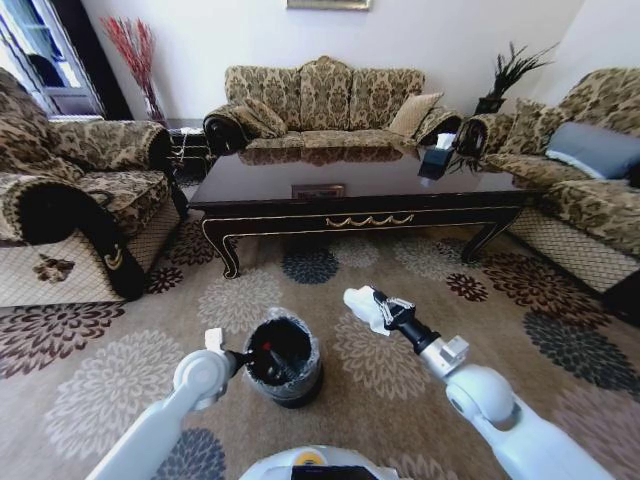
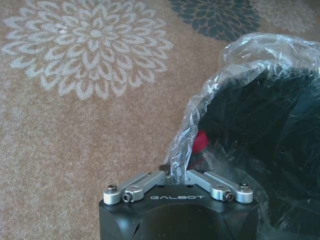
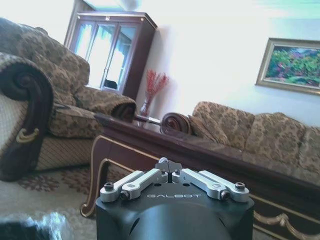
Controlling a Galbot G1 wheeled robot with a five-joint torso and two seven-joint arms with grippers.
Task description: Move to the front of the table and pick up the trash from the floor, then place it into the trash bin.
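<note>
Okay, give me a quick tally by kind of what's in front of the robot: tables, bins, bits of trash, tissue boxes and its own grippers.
coffee table: 1
trash bin: 1
white paper wad: 1
tissue box: 1
grippers: 2, the left gripper at the bin and the right gripper near the wad
Total: 6

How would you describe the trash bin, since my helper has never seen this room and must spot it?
Start at the long dark glossy coffee table, then look down the flowered carpet toward the robot. The small round black bin stands there, the left gripper at its rim; only it wears a crinkled clear liner.
</note>
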